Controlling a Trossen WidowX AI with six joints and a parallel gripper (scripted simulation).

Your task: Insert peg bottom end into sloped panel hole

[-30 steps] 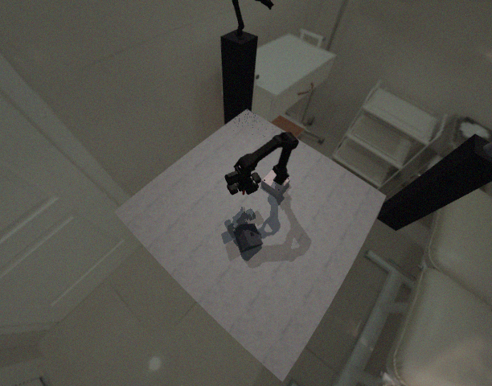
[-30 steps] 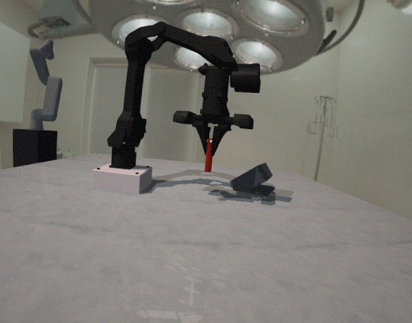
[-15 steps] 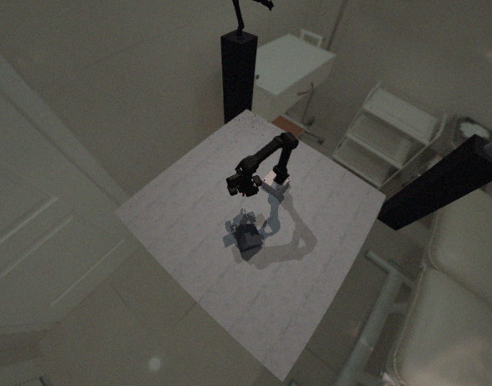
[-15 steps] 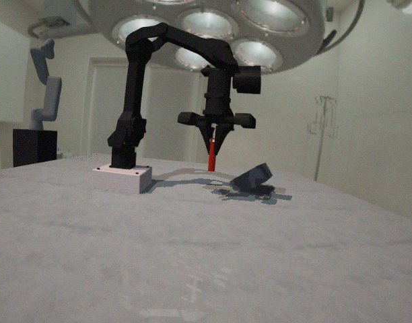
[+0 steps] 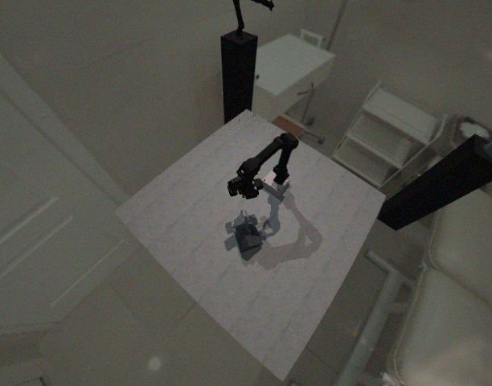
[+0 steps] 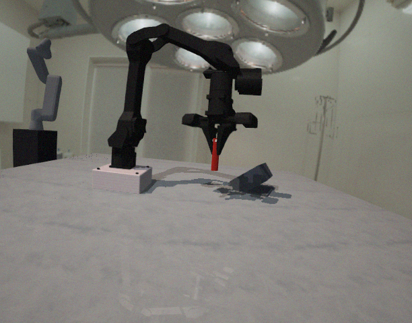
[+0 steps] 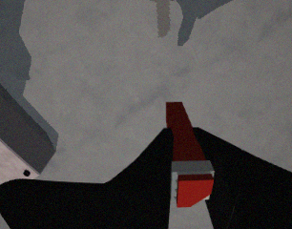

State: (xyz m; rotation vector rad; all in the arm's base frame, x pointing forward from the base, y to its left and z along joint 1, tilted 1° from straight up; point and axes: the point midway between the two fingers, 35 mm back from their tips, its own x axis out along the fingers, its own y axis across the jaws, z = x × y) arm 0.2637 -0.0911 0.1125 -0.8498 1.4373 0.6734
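Note:
My gripper [image 5: 245, 194] [image 6: 215, 152] [image 7: 180, 135] points down and is shut on the red peg [image 6: 215, 162] [image 7: 185, 143]. The peg hangs upright between the fingertips, its lower end free above the table. In the wrist view it has flat sides, a grey band near its top and a red top with one cut corner. Only a speck of it shows in the top view. The dark sloped panel [image 5: 248, 240] [image 6: 252, 178] stands on the table, right of and below the peg in the exterior view. Its hole cannot be made out in any view, and the panel is outside the wrist view.
The arm's pale base block [image 6: 116, 180] [image 7: 8, 164] stands on the marbled table [image 5: 188, 186] [image 6: 185, 271], left of the peg in the exterior view. The arm's shadows fall over the panel and around it. Dark pedestals [image 5: 239, 75] [image 5: 437, 186] stand beyond the table edges.

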